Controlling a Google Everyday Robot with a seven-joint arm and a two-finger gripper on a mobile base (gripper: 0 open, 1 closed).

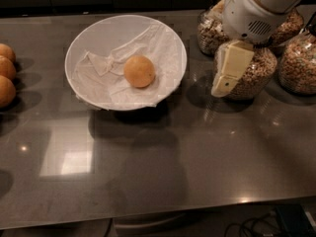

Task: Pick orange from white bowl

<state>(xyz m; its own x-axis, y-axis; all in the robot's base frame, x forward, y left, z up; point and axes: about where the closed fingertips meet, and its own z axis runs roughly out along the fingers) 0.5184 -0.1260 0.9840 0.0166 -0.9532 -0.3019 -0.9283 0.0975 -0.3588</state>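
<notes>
The gripper (223,85) hangs over the counter, right in front of a glass jar of cereal (252,78), nothing in its grasp, the jaws wide apart. Well to the left of the jaws, the orange (139,71) sits on crumpled paper (98,78) in the white bowl (79,46).

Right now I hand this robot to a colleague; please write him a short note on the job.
The gripper holds nothing and hangs right of the white bowl, in front of a cereal jar.
The orange lies on the paper inside the bowl.
Done: nothing picked yet.
Left: bring the gripper over the bowl, grasp the orange, lift it out.
</notes>
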